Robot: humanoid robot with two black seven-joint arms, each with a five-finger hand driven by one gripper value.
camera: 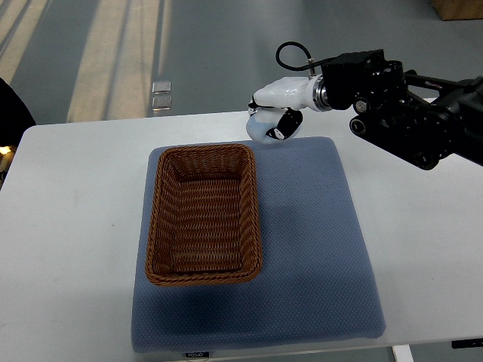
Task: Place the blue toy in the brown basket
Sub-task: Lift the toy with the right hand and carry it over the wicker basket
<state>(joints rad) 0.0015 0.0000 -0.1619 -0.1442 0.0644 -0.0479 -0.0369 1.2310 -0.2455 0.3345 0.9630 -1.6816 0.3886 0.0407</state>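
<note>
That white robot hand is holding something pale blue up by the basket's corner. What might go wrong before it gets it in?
1. The right hand, curled round the pale blue toy, sits beyond the far right corner of the brown woven wicker basket, not over it. Letting go now would likely drop the toy on the blue-grey mat or white table.
2. Only part of the toy shows between the fingers, so it might slip.

You're looking down on a white desk [68, 226] with a blue-grey mat [317, 264] spread over its middle. Behind it lies a grey floor [226, 45] crossed by pale bands of light [113, 53] at upper left. A brown box corner [458, 7] shows at top right.
</note>
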